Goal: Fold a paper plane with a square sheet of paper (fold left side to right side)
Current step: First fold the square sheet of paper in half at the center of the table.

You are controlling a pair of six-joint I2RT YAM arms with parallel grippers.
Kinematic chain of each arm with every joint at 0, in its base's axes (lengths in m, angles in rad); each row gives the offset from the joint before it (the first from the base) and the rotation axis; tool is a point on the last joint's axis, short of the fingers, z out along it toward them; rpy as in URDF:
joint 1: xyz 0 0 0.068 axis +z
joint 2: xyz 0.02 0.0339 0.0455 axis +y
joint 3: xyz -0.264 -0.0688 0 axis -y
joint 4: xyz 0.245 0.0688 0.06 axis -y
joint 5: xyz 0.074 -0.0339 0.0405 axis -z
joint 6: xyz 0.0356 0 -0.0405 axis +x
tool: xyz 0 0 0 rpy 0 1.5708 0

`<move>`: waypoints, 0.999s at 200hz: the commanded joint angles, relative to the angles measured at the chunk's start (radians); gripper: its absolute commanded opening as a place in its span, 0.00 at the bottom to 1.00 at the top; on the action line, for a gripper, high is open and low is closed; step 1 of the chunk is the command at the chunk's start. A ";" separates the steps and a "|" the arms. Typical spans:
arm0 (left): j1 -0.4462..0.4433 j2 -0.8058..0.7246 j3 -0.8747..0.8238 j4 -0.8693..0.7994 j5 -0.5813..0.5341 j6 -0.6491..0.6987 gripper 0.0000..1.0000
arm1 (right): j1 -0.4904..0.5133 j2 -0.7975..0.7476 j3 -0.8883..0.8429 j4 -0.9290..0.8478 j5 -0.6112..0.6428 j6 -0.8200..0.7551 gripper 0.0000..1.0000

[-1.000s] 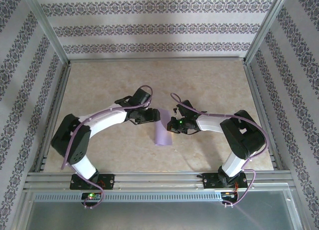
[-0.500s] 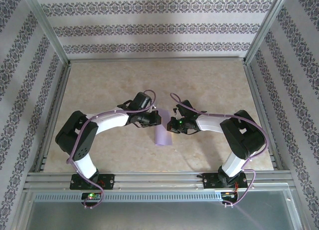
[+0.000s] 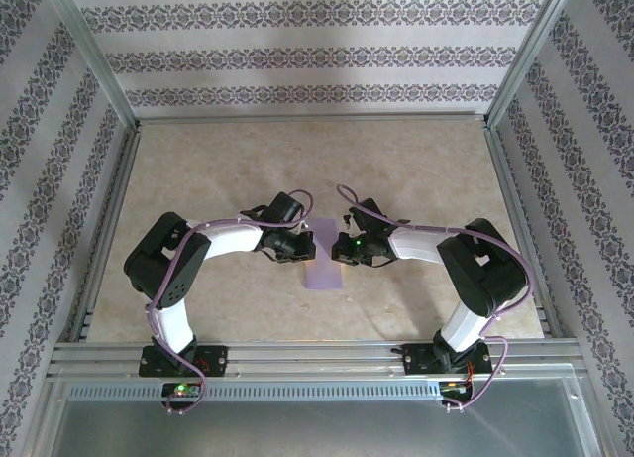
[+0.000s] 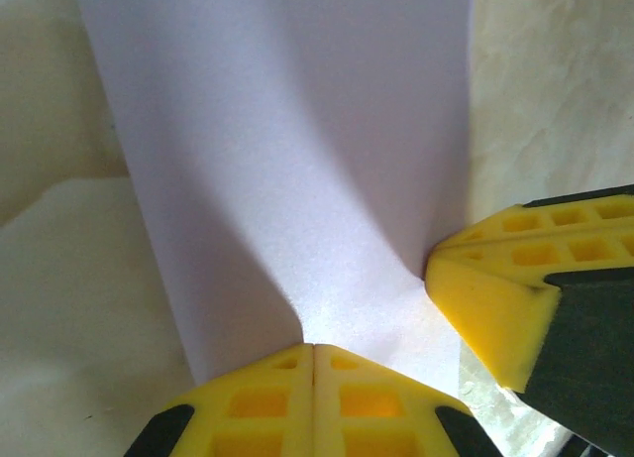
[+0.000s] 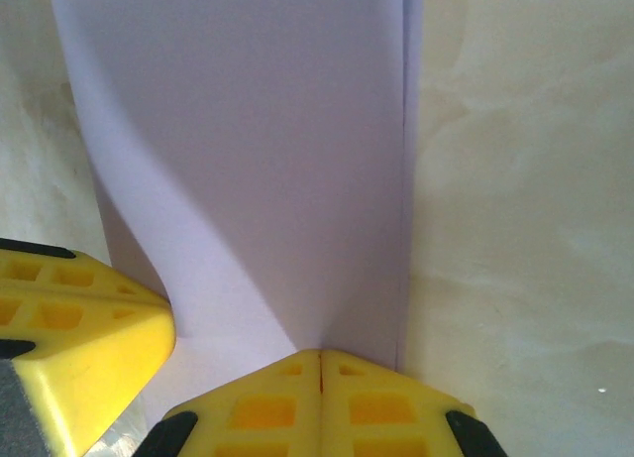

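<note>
At table [image 3: 416, 170] centre | left end effector [image 4: 314, 350] has closed and presses down on purple paper [image 4: 297, 150]

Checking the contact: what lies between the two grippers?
The purple paper, in the top view: it fills the gap between the left gripper and the right gripper, each shut and pressing on top of it.

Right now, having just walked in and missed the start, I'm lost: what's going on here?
Two robot arms are working on one lavender sheet of paper, which lies on the table already folded into a narrow strip. The left gripper and the right gripper are both shut and pressing down on it from opposite sides with their fingertips close together. The paper buckles a little near the tips.
</note>
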 commanded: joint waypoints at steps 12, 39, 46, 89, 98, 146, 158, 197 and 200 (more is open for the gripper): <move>0.006 0.016 -0.029 -0.017 -0.033 0.016 0.01 | 0.010 0.031 -0.012 -0.119 0.083 -0.024 0.00; 0.012 0.012 -0.066 0.013 -0.038 -0.005 0.00 | 0.010 0.032 -0.011 -0.136 0.092 -0.030 0.00; 0.015 0.009 -0.075 0.017 -0.039 -0.009 0.00 | 0.010 0.031 -0.011 -0.139 0.096 -0.031 0.00; 0.037 -0.019 -0.123 0.021 -0.049 -0.015 0.00 | 0.009 0.028 -0.013 -0.149 0.106 -0.036 0.00; 0.045 -0.027 -0.133 0.021 -0.049 -0.016 0.00 | 0.010 0.029 -0.013 -0.149 0.108 -0.036 0.00; 0.079 -0.078 -0.164 0.011 -0.052 0.015 0.00 | 0.010 0.028 -0.014 -0.152 0.109 -0.036 0.00; 0.088 -0.092 -0.166 0.005 -0.052 0.026 0.00 | 0.010 0.027 -0.013 -0.151 0.109 -0.036 0.00; 0.091 -0.218 -0.216 0.135 -0.068 0.008 0.00 | 0.010 0.021 -0.014 -0.151 0.108 -0.033 0.00; 0.091 -0.226 -0.220 0.144 -0.067 0.006 0.00 | 0.010 0.021 -0.014 -0.150 0.108 -0.033 0.00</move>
